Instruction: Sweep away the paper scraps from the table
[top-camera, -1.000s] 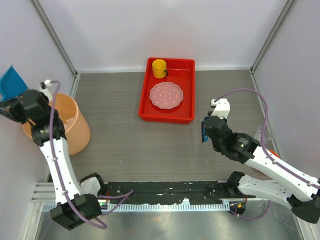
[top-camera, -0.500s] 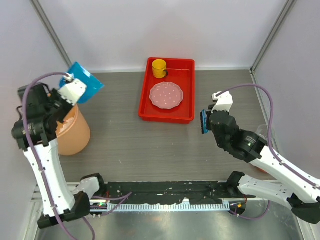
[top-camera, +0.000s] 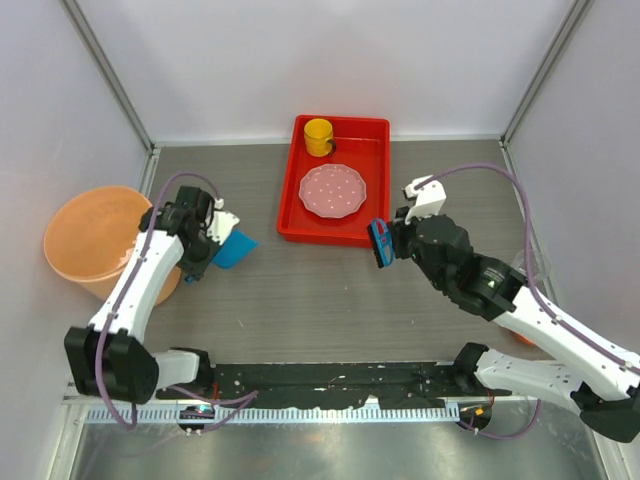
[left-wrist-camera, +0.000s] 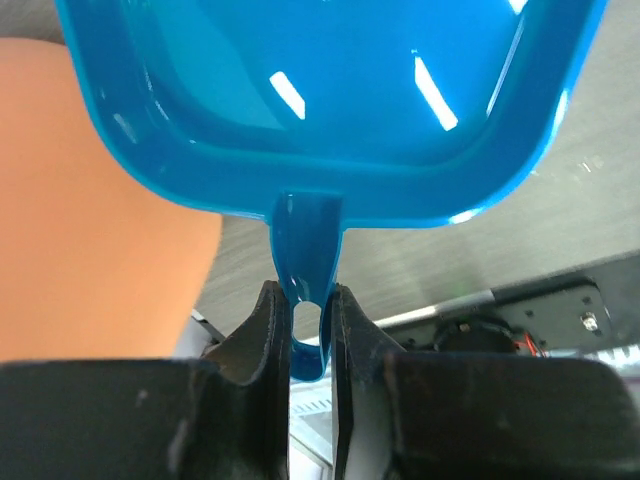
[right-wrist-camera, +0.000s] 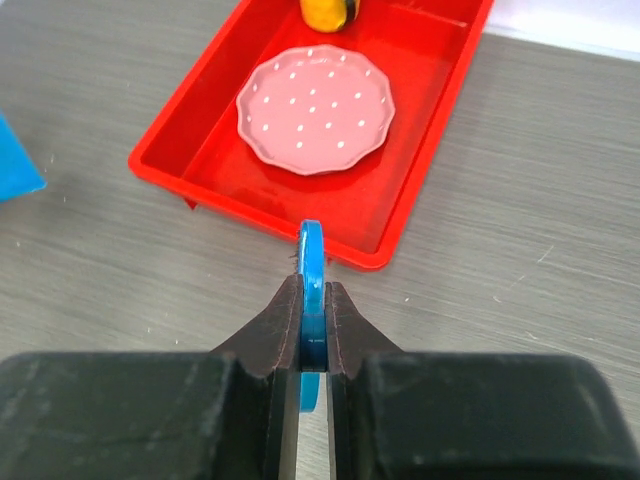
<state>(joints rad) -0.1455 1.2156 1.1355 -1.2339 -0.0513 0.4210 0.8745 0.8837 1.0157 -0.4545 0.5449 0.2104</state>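
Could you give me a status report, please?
Left gripper shut on blue dustpan, beside orange bucket. Right gripper shut on blue brush, near red tray. No paper scraps visible on table.

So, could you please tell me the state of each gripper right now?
Left gripper: closed on the blue dustpan, by its handle.
Right gripper: closed on a thin blue tool, seen edge-on.

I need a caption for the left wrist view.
The left gripper holds the blue dustpan by its handle, beside the orange bucket.

Plain white walls (top-camera: 300, 60) all round, grey metal posts (top-camera: 108, 75) at eleven and one o'clock, soft even light.
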